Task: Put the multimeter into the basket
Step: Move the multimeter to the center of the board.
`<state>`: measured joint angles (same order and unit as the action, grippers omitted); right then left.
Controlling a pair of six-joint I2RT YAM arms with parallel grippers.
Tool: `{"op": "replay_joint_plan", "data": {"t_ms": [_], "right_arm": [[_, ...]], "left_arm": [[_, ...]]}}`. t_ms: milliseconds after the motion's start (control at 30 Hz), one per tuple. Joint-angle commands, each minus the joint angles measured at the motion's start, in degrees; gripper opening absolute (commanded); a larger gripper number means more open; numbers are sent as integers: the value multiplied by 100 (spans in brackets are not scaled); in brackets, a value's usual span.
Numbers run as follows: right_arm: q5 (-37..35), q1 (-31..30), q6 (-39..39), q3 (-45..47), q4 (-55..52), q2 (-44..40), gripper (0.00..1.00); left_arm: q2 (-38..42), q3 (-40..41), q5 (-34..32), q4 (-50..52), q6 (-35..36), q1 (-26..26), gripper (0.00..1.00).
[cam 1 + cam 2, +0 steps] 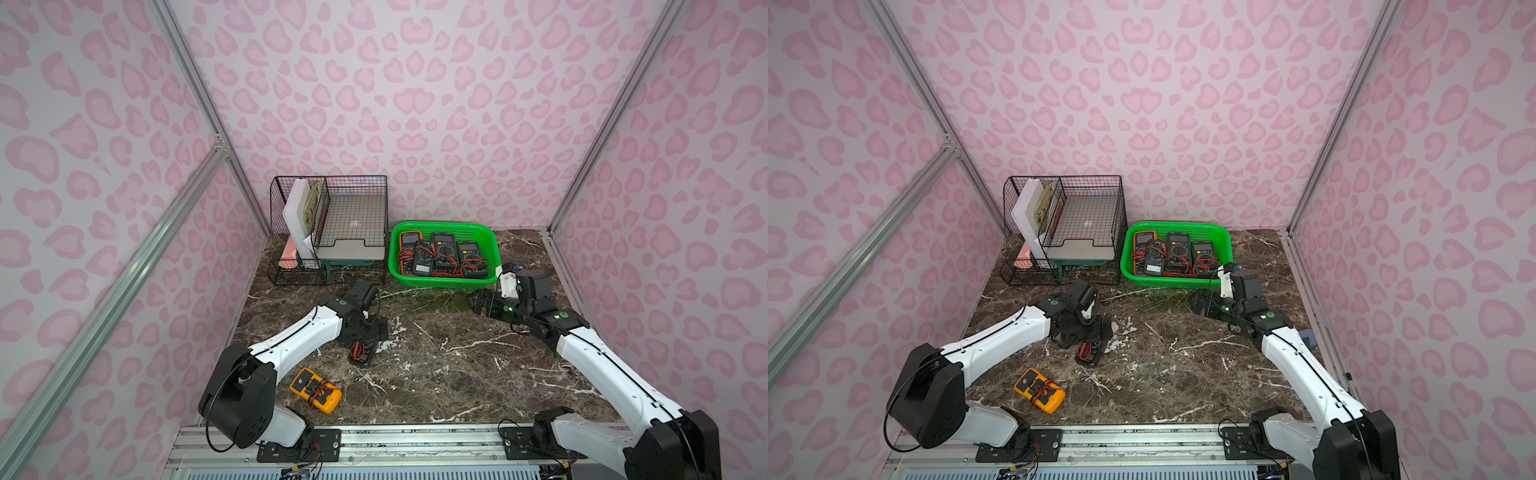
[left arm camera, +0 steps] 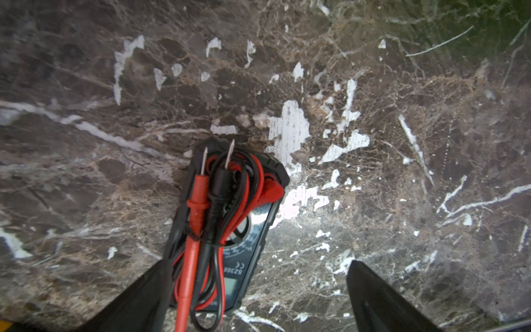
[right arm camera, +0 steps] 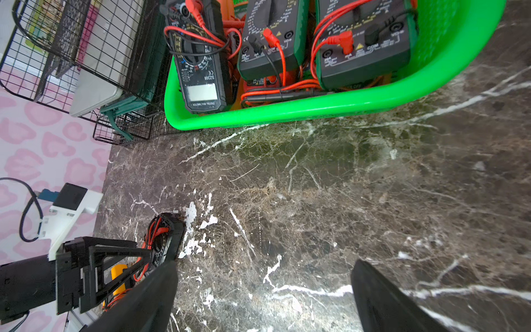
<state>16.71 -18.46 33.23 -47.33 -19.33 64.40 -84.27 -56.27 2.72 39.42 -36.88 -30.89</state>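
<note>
The basket [image 1: 440,284] at the tabletop's [image 1: 457,365] far edge is smooth, glossy green plastic; the organiser [image 1: 353,187] beside it is thin black wire, probably metal. The tabletop looks like polished veined stone, and the multimeter [image 2: 230,258] casing is matt dark plastic.

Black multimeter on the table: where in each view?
Top view: black multimeter mid-table, beyond the yellow multimeter.
Top view: same spot.
Left wrist: close, beside one finger of the left end effector.
Right wrist: small, distant.
Landmark: white marble patch beside it.
</note>
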Motion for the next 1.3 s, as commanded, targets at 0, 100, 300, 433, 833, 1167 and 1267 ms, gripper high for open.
{"op": "replay_joint_plan", "data": {"t_ms": [0, 100, 300, 433, 833, 1167, 1267], "right_arm": [[-17, -4, 33, -131, -111, 24, 99], [-2, -4, 40, -207, -157, 70, 99], [1, -1, 109, -293, -150, 234, 99], [-10, -4, 100, -343, -155, 359, 99], [-14, 7, -36, -268, -220, 458, 99], [-20, 15, -64, -315, -291, 459, 99], [-36, 33, -79, -349, -315, 448, 99]], "left_arm": [[-63, -118, -335, 428, 129, -19, 98], [-94, -137, -433, 470, 112, -31, 99], [-134, -126, -553, 607, 159, -65, 98], [-115, -122, -564, 680, 248, -105, 99], [-89, 19, -668, 650, 346, -206, 98], [-573, 8, -712, 438, 541, -210, 99], [-806, -60, -703, 334, 576, -213, 99]]}}
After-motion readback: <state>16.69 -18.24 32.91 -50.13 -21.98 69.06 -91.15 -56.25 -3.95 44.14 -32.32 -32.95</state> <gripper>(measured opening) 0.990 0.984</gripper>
